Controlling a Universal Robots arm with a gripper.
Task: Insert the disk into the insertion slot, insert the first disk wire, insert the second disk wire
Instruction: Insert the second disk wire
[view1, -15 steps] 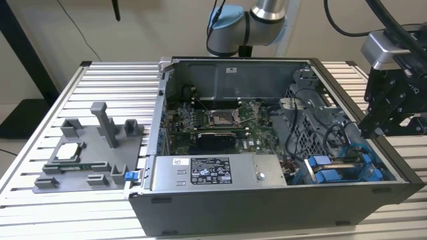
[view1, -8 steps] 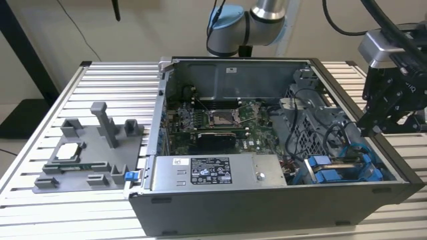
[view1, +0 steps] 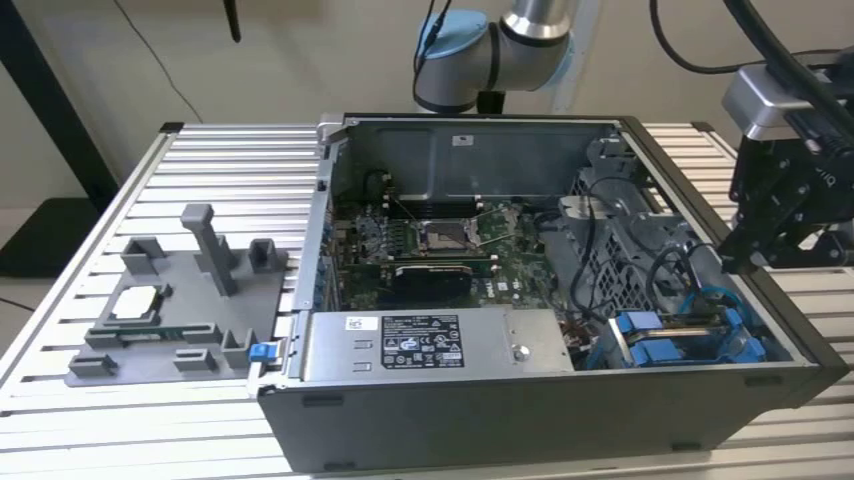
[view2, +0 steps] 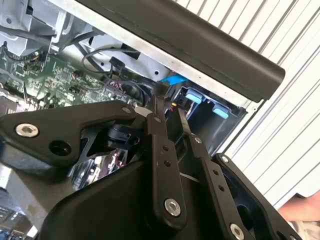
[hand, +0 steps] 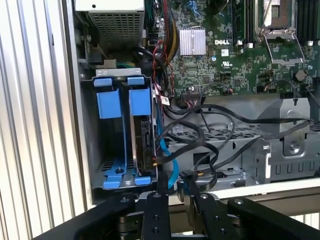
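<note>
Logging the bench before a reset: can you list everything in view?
table: one, silver slatted, underneath
computer case: one, dark grey, open, on the table
motherboard: one, green, inside the case
power supply: one, silver, inside the case
insertion slot: one, grey with blue fittings, case corner
disk: one, dark edge, blue frame, standing in the slot
cables: several black, one blue, beside the slot
fixture: one, grey, table, exterior view's left
arm: one, silver-blue, behind the case
end effector: one, black, by the slot

Black screw-studded pincer (view2: 168, 105), silver-blue arm (view1: 497, 58)
</note>
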